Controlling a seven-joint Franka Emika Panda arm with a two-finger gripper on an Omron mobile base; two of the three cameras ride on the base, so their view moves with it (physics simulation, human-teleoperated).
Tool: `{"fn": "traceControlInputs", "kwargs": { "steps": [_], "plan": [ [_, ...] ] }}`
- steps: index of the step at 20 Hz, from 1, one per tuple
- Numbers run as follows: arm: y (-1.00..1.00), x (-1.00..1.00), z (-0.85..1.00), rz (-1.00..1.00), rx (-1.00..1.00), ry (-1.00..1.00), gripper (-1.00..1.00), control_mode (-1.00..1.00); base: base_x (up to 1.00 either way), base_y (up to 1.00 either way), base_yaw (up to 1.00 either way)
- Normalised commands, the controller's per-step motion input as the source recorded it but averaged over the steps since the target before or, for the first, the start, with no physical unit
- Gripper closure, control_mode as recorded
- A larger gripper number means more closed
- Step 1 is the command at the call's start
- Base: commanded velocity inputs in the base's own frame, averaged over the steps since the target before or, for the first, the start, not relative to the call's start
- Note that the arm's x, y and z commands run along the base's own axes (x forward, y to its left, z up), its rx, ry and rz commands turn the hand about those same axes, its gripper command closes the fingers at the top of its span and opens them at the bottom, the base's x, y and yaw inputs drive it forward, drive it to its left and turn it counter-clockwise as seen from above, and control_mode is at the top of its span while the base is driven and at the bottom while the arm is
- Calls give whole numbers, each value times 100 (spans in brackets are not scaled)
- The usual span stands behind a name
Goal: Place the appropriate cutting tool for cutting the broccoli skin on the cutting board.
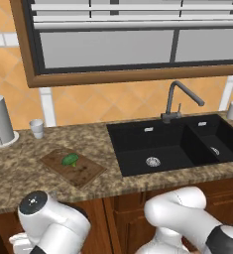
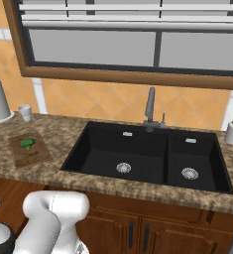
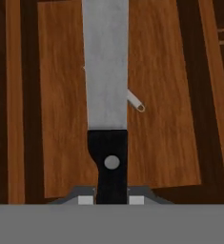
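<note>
Hand view shows the gripper (image 3: 111, 200) grasping the knife (image 3: 107, 95) by its black handle; next it must lift to the cutting board (image 1: 73, 167) beside the broccoli (image 1: 70, 159).

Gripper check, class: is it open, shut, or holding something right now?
Gripper: shut on the knife, gripping its black handle, blade pointing away along the hand view.

broccoli (image 1: 70, 159) on cutting board (image 1: 88, 173), left of sink (image 1: 138, 144); cup (image 1: 36, 128) behind board
</note>
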Motion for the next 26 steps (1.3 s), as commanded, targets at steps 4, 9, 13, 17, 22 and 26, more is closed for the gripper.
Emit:
{"fn": "traceControlInputs", "kwargs": {
  "steps": [4,9,13,17,22,26],
  "plan": [
    [-81,40,40,0,15,-13,100,-100,0,0,0],
    [-85,53,27,0,18,-7,100,-100,0,0,0],
    [-60,89,38,-2,16,2,100,-100,0,0,0],
    [-24,100,27,-2,11,9,100,-100,0,0,0],
    [0,100,27,-6,3,14,100,-100,0,0,0],
    [1,99,4,-4,0,21,100,-100,0,0,0]
  ]
}}
